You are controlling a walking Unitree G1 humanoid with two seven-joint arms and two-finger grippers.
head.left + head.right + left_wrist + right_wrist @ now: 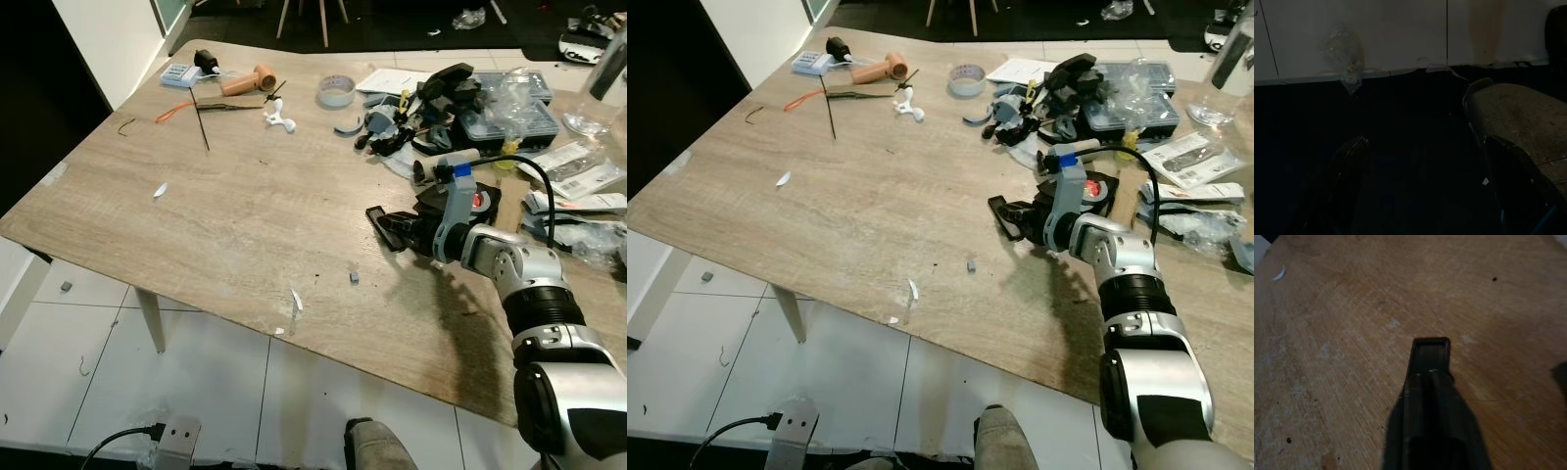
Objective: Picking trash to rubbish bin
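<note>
Right gripper [384, 223] closed, low over table [245, 215] — organizer box [509, 117] behind.

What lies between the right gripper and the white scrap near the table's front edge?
Between right gripper and white scrap: small grey piece on bare wood, per eye views.

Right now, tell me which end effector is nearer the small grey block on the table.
Right. The right end effector hovers over the table just beyond the small grey block. The left end effector hangs below the table, near the floor.
</note>
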